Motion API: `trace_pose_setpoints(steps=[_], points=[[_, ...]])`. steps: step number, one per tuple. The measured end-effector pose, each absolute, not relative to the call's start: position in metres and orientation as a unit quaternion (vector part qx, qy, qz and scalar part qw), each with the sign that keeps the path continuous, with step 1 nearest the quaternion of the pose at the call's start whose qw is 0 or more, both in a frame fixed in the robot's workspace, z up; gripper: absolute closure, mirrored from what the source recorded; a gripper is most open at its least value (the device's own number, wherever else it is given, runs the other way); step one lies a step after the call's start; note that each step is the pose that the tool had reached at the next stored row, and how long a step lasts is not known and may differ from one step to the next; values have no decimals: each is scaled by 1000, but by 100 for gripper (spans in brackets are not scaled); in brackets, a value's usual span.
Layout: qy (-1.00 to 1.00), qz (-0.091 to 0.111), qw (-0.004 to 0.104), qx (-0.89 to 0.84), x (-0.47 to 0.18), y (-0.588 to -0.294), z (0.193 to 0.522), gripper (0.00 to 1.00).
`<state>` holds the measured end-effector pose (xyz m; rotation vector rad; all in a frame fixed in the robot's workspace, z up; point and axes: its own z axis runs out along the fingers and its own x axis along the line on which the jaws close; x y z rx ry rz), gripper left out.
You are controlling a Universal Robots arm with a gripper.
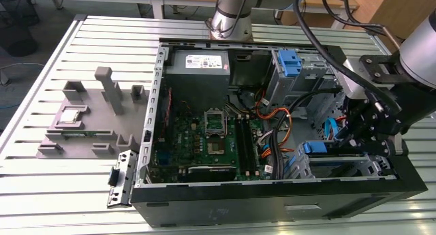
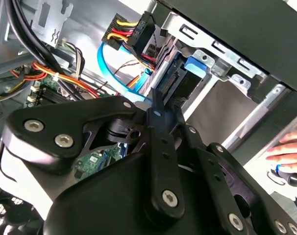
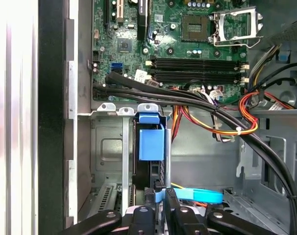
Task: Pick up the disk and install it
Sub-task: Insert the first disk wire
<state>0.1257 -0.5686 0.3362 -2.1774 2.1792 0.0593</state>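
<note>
One open computer case (image 1: 272, 204) lies on its side on a slatted metal table (image 1: 41, 194). At the exterior view's left, a grey fixture (image 1: 89, 127) stands on the table with a small silver-topped part (image 1: 72, 115) seated in it. Just beside the case's left edge, a silver metal bracket with a black latch piece juts out over the table.

Inside the case, left to right: the green motherboard (image 1: 204, 143) with its open processor socket (image 1: 214, 121); above it the grey power-supply box (image 1: 199, 66) with a white label; then orange and black cables (image 1: 279, 120); then a bare blue bracket (image 1: 289, 61) upright in the upper drive cage.

At the exterior view's right, the gripper (image 1: 354, 140) hangs low inside the case over the lower drive cage (image 1: 354, 166). The disk (image 1: 320, 148) sits in that cage — its blue carrier tab shows just beside the gripper. In the first wrist view the disk (image 3: 151, 147) stands on edge between the cage rails, blue tab (image 3: 152, 139) facing outward, with the gripper (image 3: 158, 196) right at its near end. In the second wrist view the fingertips (image 2: 156, 105) meet at the disk's (image 2: 180, 81) edge, beside the blue tab and a light-blue data cable (image 2: 109, 68).

Jaws: drawn close together at the disk's end — whether they pinch it or merely touch it cannot be told.

A person's hand (image 2: 290, 147) rests outside the case in the second wrist view.
</note>
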Motion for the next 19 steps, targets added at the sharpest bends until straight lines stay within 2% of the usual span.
trace_pose_setpoints(steps=[6,11,14,19], points=[[707,19,30,-706,126,-569,353,76],[707,19,30,-706,126,-569,353,76],[707,24,25,-706,126,-569,353,76],[707,25,24,-706,126,-569,353,76]])
